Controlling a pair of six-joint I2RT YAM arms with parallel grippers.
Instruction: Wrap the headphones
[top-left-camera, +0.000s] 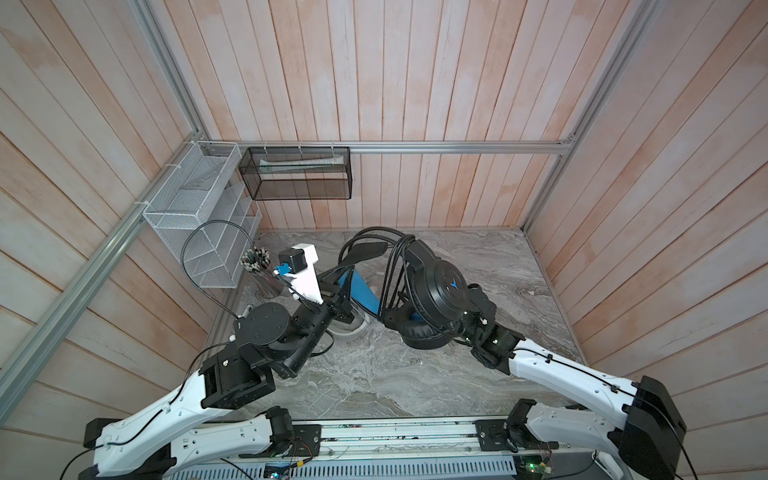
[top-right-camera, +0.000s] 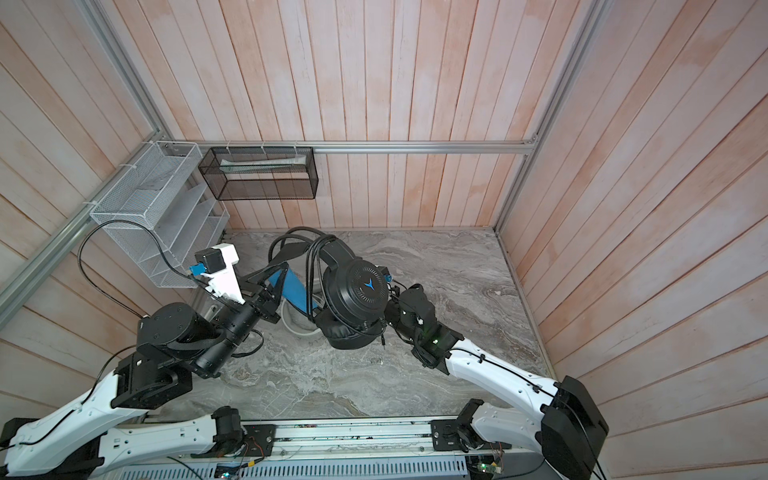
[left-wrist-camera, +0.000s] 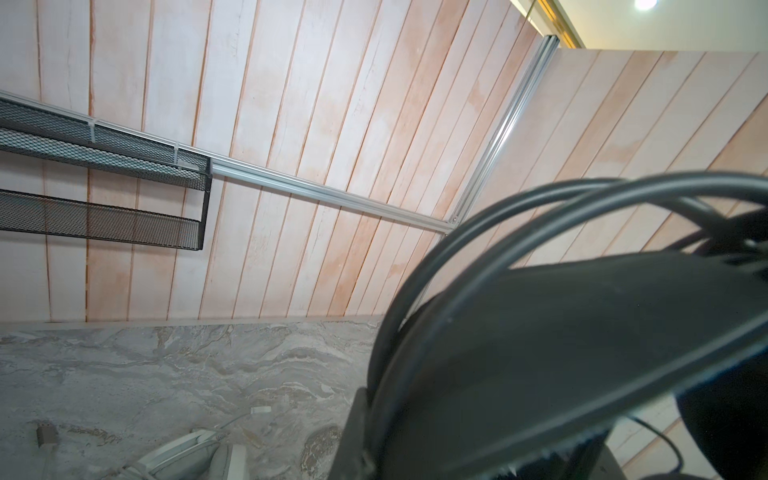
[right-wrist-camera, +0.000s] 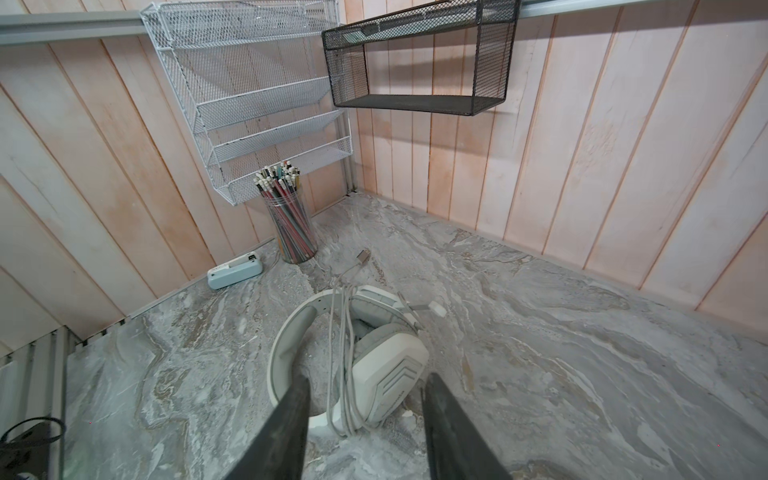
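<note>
Clamping black headphones (top-left-camera: 438, 286), left gripper (top-left-camera: 343, 286); right gripper (right-wrist-camera: 368, 380) parted.

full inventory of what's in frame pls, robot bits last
black headphones: 1, black, blue-lined band, mid-table, black cable looped over band
white headphones: 1, white, flat on table, pale cable wound round it
pencil cup: 1, clear, full of pencils, under the rack
white mesh rack: 1, white, left wall
black mesh basket: 1, black, back wall
small pale box: 1, pale, table by left wall
table: 1, grey marble
arms: 2, white and black, near edge
left pincer: 1, black, shut on black headphones' band
right pincer: 1, black, open, empty, pointing at white headphones
</note>
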